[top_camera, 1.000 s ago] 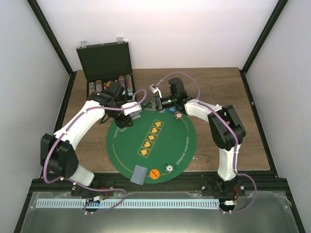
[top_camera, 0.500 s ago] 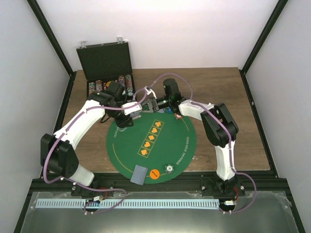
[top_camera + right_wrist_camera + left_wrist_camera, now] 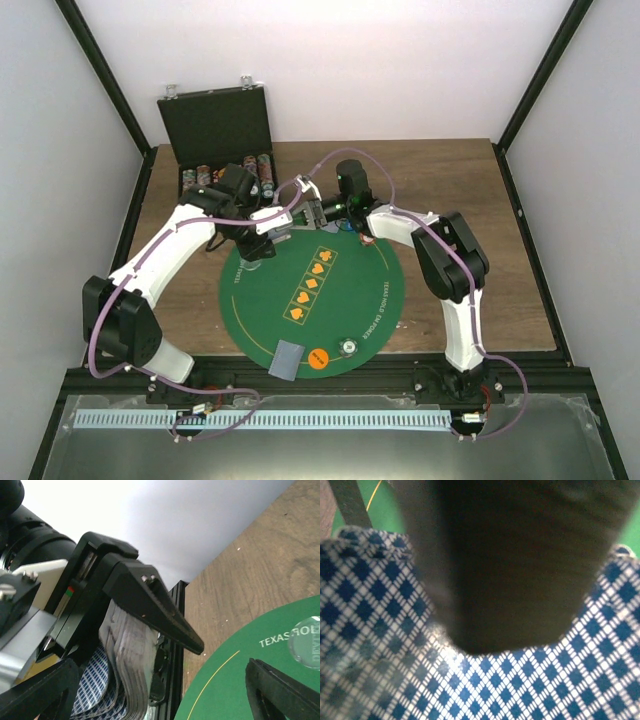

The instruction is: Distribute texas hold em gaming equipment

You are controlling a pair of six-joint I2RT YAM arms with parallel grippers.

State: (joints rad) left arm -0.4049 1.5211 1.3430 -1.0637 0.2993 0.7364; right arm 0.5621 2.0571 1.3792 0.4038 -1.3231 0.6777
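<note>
My left gripper (image 3: 256, 236) hangs over the far left part of the green mat (image 3: 340, 300), shut on a deck of cards. In the left wrist view the blue-diamond card back (image 3: 485, 685) fills the frame under a dark finger (image 3: 520, 570). My right gripper (image 3: 314, 214) is open and faces the left one closely. In the right wrist view the deck's edge (image 3: 132, 655) sits between its spread fingers (image 3: 280, 690), apart from them. A card (image 3: 287, 358), an orange disc (image 3: 318, 358) and a clear disc (image 3: 348, 346) lie at the mat's near edge. Another clear disc (image 3: 306, 648) lies on the mat.
An open black case (image 3: 214, 122) with rows of discs (image 3: 226, 176) stands at the back left, just behind my left arm. A red-and-white disc (image 3: 367, 239) peeks out beside my right forearm. Bare wooden table (image 3: 450, 180) lies right of the mat.
My right gripper has moved a little left at the mat's far edge, close up to my left gripper and its deck. The left gripper has shifted only slightly.
</note>
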